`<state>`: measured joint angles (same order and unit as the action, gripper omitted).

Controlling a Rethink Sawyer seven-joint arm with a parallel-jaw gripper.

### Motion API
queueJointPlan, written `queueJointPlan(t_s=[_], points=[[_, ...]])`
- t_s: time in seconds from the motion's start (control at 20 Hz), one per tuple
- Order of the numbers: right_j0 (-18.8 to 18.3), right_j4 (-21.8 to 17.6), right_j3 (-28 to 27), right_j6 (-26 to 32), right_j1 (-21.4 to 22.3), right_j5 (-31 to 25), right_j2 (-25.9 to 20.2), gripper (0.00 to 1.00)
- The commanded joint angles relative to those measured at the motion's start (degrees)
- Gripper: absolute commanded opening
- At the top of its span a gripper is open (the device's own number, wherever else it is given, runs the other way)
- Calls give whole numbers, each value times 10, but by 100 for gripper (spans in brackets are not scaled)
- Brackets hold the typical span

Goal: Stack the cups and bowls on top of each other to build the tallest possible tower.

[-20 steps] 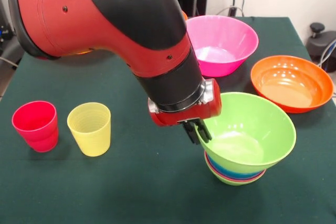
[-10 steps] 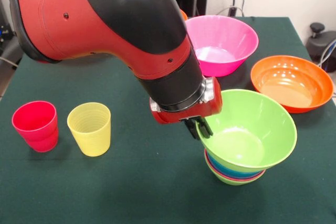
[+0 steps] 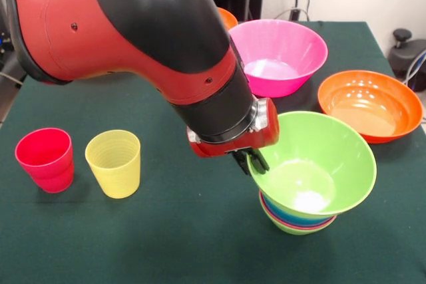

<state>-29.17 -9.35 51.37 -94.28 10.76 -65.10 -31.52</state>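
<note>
Over on the right side of the green table (image 3: 166,244), the gripper (image 3: 253,161) has its fingers pinched on the left rim of the big green bowl (image 3: 313,167), which sits tilted atop the tower (image 3: 297,221) — blue, pink and red rims banding out below, a light-green bowl lowest. To do this well, I'd say level that bowl and let it settle centred before letting go, or the stack could tip. It's empty, and so is everything else: the pink bowl (image 3: 279,54) behind, the orange bowl (image 3: 370,104) to the right, the red cup (image 3: 45,159) and yellow cup (image 3: 114,163) standing upright side by side, well apart from the tower.
</note>
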Motion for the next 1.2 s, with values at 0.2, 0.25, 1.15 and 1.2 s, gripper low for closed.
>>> queueJointPlan(t_s=[0.2, 0.25, 1.15, 1.2], points=[[20, 5, -54, 25, -29, -57, -13, 0], [20, 5, -58, 29, -34, -55, -15, 0], [24, 5, -61, 39, -45, -26, -21, 0], [23, 4, -61, 40, -45, -26, -21, 0]])
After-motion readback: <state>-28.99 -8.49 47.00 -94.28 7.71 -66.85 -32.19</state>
